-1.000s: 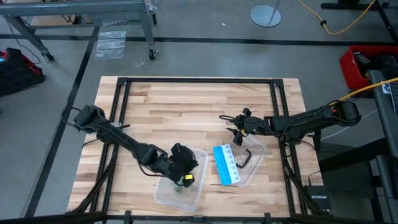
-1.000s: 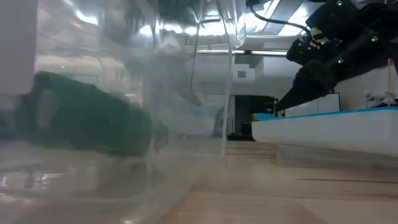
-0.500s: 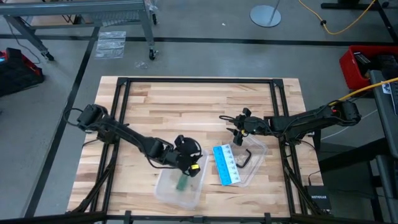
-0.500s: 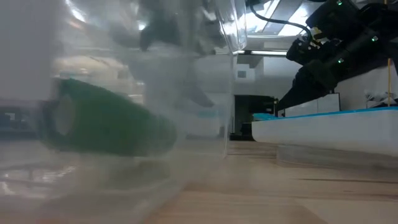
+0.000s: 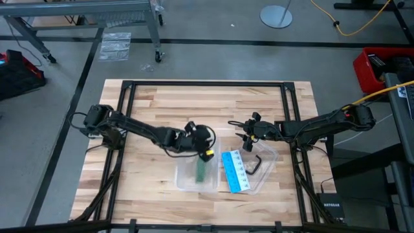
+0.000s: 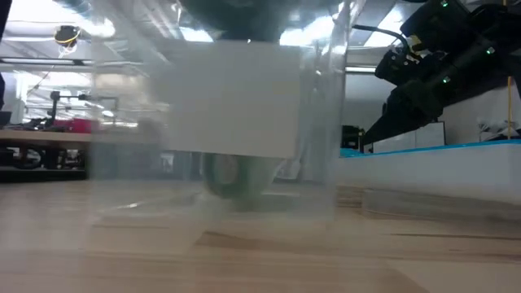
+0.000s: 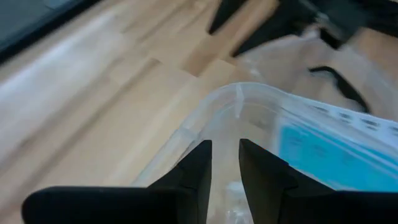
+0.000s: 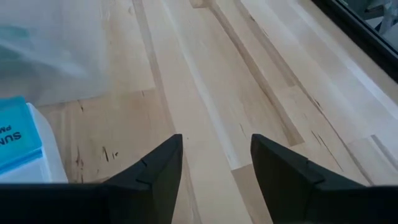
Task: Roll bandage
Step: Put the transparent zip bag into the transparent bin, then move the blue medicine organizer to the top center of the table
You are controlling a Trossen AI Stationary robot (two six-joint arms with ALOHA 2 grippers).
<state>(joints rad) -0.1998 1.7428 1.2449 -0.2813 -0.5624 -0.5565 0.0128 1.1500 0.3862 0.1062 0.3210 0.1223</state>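
The bandage (image 5: 202,169) is a dark green roll lying on its side on the floor of a clear plastic container (image 5: 186,181). The low view shows it through the blurred wall, end-on (image 6: 236,175). My left gripper (image 5: 205,151) is at the container's far rim, its fingers nearly together with the wall's corner (image 7: 237,102) running down between them. My right gripper (image 5: 248,134) hangs open over bare wood near the table's middle, nothing between its fingers (image 8: 214,168). My left gripper has the clear container by the corner of its far rim (image 7: 234,127), the thin wall in the narrow gap between the two fingers. The fingers slant down at it from the table's left. The container's bottom rests on the table.
A second clear tray (image 5: 266,169) lies just right of the container, holding a blue-and-white pill organizer and a black bent piece (image 5: 256,164). In the low view the pill organizer and tray (image 6: 423,167) fill the right side. Open wood lies along the far half.
My left gripper has swung from the container's inside toward the table's far side, ending at the container's far rim. The container has slid with it toward the pill organizer's tray and turned about. The bandage roll stays inside, now end-on to the low view.
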